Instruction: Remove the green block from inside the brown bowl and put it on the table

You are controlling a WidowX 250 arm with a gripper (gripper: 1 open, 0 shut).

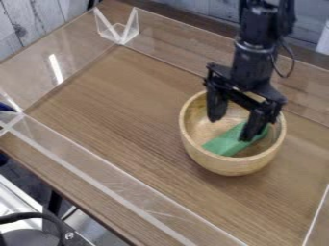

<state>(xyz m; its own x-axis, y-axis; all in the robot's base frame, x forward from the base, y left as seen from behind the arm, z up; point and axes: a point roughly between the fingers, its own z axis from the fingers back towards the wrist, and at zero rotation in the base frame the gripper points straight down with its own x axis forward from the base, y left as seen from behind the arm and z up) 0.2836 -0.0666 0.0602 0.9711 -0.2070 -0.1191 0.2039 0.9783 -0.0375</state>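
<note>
The brown bowl point(206, 155) sits on the table point(115, 106) toward the right. Inside it lies the green block point(233, 144), partly covered by the gripper. My gripper point(240, 117) hangs open just over the bowl, its two black fingers point(215, 104) reaching down past the rim on either side of the block. Nothing is held between them. The arm rises behind toward the upper right.
Low clear acrylic walls point(77, 159) edge the tabletop at the front left and along the back. A small clear bracket point(117, 26) stands at the far left corner. Bare wood lies to the left of the bowl.
</note>
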